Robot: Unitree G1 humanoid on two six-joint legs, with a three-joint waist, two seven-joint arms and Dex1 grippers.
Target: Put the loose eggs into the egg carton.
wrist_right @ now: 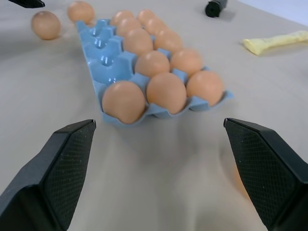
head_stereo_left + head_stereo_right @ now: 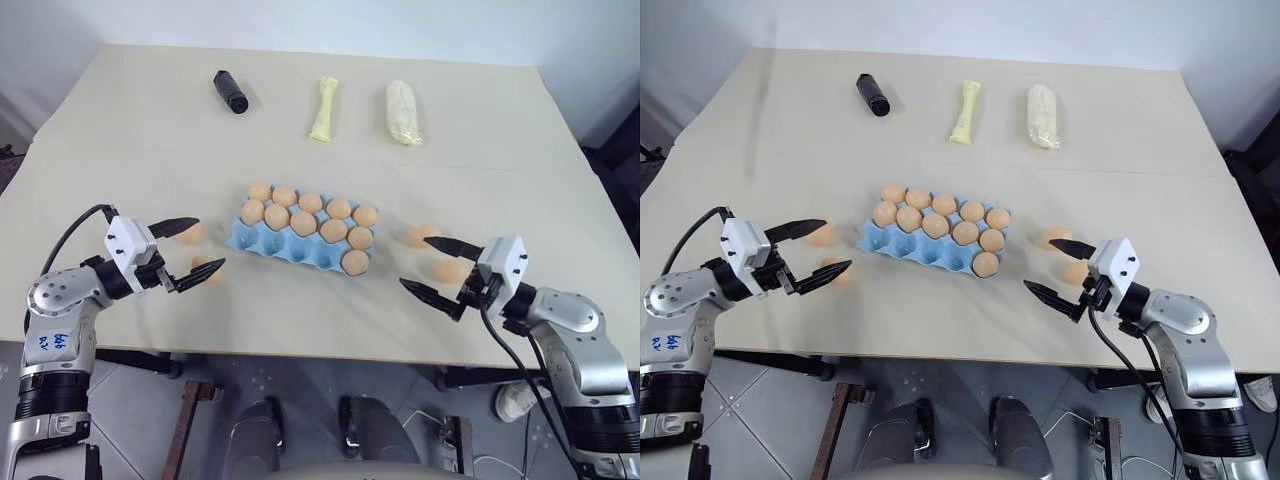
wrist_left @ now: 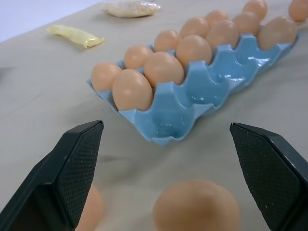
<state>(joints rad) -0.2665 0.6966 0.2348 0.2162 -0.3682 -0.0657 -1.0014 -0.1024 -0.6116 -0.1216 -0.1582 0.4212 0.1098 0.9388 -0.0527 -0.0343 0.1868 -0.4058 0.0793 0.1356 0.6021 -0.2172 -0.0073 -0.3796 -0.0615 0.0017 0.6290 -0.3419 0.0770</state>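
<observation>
Left eye view, left gripper (image 2: 190,247): spread wide, empty; two eggs (image 2: 203,268) lie between and beside its fingers.
Right gripper (image 2: 432,266): spread, empty; two eggs (image 2: 422,236) just behind.
Carton (image 2: 290,246): between grippers, front row empty but for one egg.
Risk: fingertip nudges egg, which rolls across tabletop (image 2: 300,320).

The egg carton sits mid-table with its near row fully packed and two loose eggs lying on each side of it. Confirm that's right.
Not quite. The egg carton has its near row mostly empty: just one egg, at its right end, as the left eye view shows. The rest holds: it sits mid-table, with two loose eggs on each side.
</observation>
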